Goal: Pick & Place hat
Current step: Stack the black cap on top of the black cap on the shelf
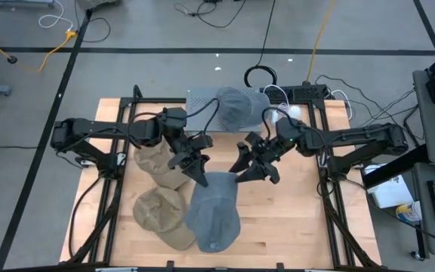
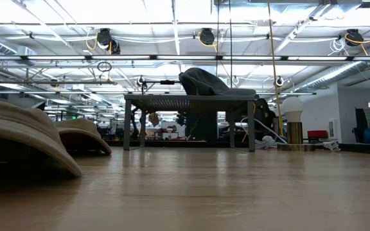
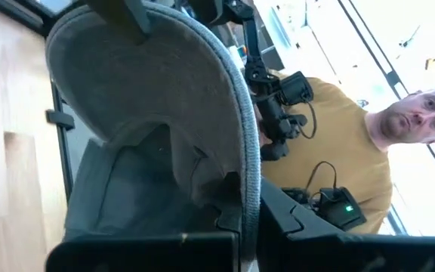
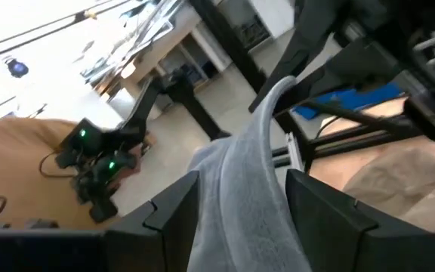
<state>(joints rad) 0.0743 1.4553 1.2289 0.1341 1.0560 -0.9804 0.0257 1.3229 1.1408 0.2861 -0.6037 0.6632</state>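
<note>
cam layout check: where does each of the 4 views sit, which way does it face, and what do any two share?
High: overhead, straight down; both arms, left gripper holding the grey hat, right gripper open around its edge.
Low: table height, level across; tan hats, rack, no arms.
Left wrist: past its own fingers into the grey hat, person behind.
Right wrist: own fingers stand open around the hat's edge.
Shared: both wrists see the grey hat.

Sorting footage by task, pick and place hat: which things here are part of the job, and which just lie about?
In the job:
grey hat, held by the left gripper
left gripper
right gripper

Lying about:
two tan hats
another grey hat on a small stand
</note>
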